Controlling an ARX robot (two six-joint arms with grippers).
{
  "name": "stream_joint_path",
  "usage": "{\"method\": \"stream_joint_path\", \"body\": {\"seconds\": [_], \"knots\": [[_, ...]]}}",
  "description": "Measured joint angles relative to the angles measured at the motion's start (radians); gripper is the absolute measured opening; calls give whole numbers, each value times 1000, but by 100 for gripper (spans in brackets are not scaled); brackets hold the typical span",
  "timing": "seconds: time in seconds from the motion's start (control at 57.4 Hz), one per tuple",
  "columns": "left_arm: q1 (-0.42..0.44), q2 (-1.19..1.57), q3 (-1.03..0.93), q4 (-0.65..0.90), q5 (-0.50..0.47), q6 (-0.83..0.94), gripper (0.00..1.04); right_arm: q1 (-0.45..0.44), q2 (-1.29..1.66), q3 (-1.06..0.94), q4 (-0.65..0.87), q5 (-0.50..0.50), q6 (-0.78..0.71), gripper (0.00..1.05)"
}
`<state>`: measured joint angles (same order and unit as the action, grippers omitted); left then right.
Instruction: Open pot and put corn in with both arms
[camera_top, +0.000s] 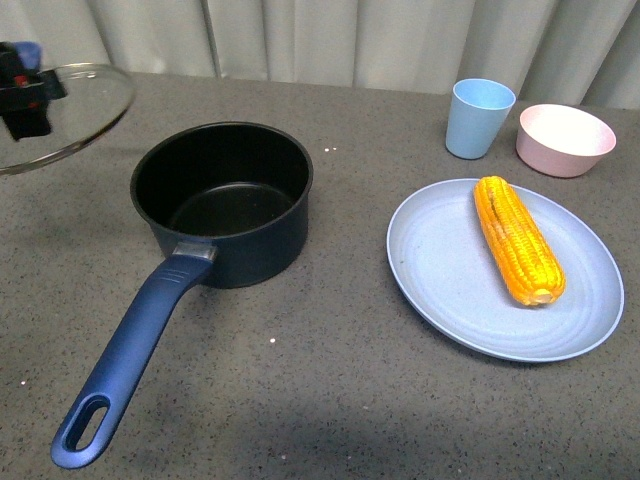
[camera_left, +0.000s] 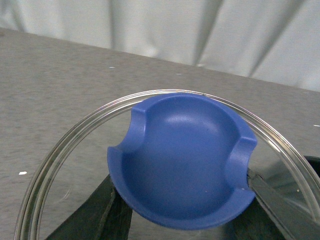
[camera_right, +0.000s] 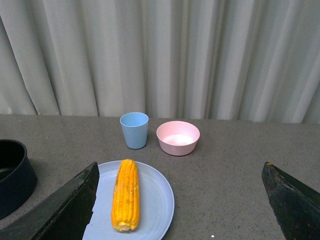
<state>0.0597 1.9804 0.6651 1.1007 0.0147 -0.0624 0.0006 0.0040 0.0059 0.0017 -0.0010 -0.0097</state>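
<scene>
The dark navy pot (camera_top: 222, 203) stands open at centre left, its long blue handle (camera_top: 125, 362) pointing toward the front; its rim also shows in the right wrist view (camera_right: 12, 175). My left gripper (camera_top: 22, 92) is shut on the blue knob (camera_left: 182, 160) of the glass lid (camera_top: 85, 110) and holds it tilted in the air left of the pot. The corn (camera_top: 518, 240) lies on a light blue plate (camera_top: 440, 270) at the right. My right gripper (camera_right: 182, 200) is open and empty, out of the front view, with the corn (camera_right: 126, 194) near one finger.
A light blue cup (camera_top: 478, 118) and a pink bowl (camera_top: 564, 139) stand behind the plate, also seen in the right wrist view as the cup (camera_right: 134, 130) and the bowl (camera_right: 177, 137). A pale curtain hangs along the table's far edge.
</scene>
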Motion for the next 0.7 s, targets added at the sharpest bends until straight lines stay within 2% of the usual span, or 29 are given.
{"method": "stream_joint_path", "body": {"seconds": [0.105,0.227,0.697], "knots": [[102,79,8,51,8,70,47,0,0,0,0,0,0,95],[163,187,28,105,21,127,47,0,0,0,0,0,0,95],[119,381,94,151,-45,55,47,0,0,0,0,0,0,95]]}}
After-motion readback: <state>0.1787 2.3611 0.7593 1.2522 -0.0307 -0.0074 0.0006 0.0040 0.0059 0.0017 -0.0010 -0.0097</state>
